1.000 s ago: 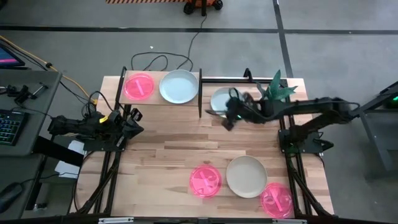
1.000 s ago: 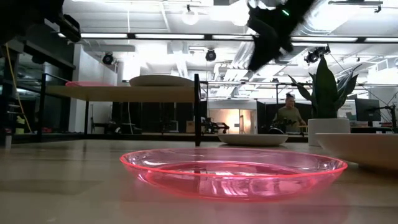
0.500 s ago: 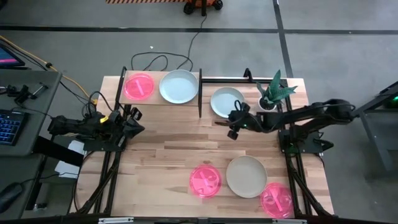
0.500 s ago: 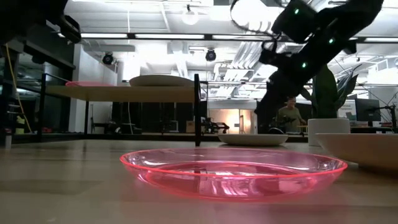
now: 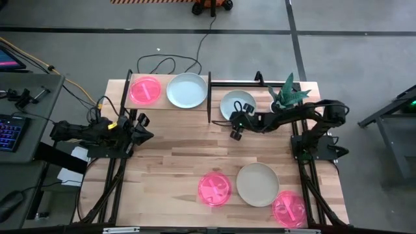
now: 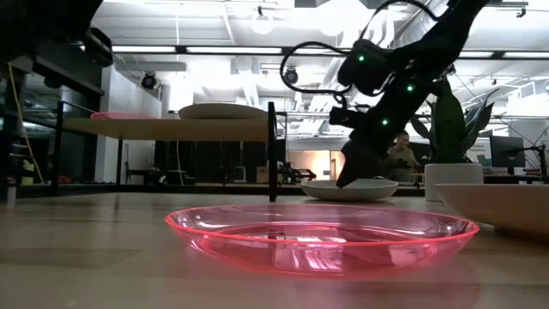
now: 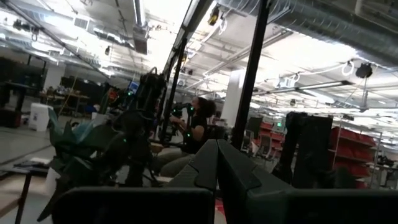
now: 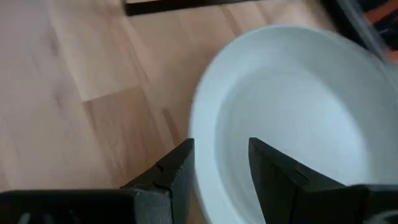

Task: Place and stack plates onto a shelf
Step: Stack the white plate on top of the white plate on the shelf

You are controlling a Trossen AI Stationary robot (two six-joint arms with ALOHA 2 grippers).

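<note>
A pale blue-white plate (image 5: 238, 104) rests on the table right of the shelf (image 5: 164, 103). The shelf carries a pink plate (image 5: 145, 90) and a second pale plate (image 5: 187, 90). My right gripper (image 8: 221, 144) is open and low at the table plate's near-left rim (image 8: 202, 158), one finger outside the rim and one over the plate's hollow. The low view shows it reaching down to the plate (image 6: 347, 190). My left gripper (image 5: 142, 127) waits shut at the table's left edge. Two pink plates (image 5: 214, 188) (image 5: 288, 209) and a cream plate (image 5: 257, 184) lie near the front edge. My right gripper's fingers (image 8: 177, 168) stand on either side of the plate's rim, coming slanting down from the table's right. I cannot tell whether they touch the rim. The plate lies flat on the table.
A potted plant (image 5: 286, 96) stands just right of the pale plate, close to my right arm. A black shelf post (image 5: 208, 97) stands just left of the plate. Bare planks lie in the table's middle (image 5: 182, 149). A person sits in the room beyond (image 6: 399, 154).
My right gripper has come down from high above the table to the pale plate beside the shelf and moved a little toward the table's left. Its open fingers now straddle the plate's rim. The plates have not moved.
</note>
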